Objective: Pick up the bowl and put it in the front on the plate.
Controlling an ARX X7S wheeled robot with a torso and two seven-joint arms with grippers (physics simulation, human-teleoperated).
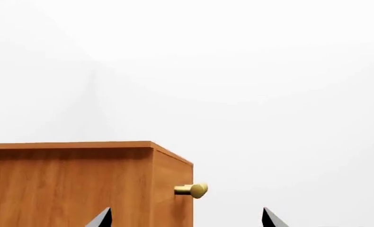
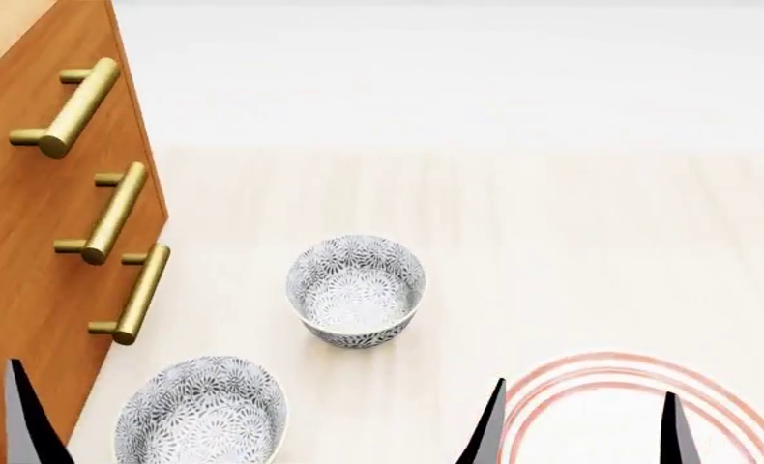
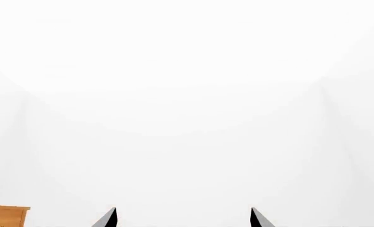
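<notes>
Glazed ceramic bowl (image 2: 355, 290) likely rigid, slick, chippable, light; best pinched across thin rim. Sits ahead of right gripper (image 2: 581, 425), between both grippers. Plate (image 2: 744, 416) under right fingers (image 2: 490, 430). Both pairs spread wide, empty; left gripper (image 1: 185, 220) faces cabinet (image 1: 79, 184).

Wood cabinet (image 2: 46, 261), brass handles (image 2: 114, 213).

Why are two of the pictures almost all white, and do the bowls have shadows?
Both wrist views face a plain, evenly lit white wall, so little shows: only a wooden cabinet with its brass handle in the left wrist view, and a cabinet corner in the right. In the head view the farther bowl casts only a faint, soft shadow on the floor; everything looks sharp, with no glare.
</notes>
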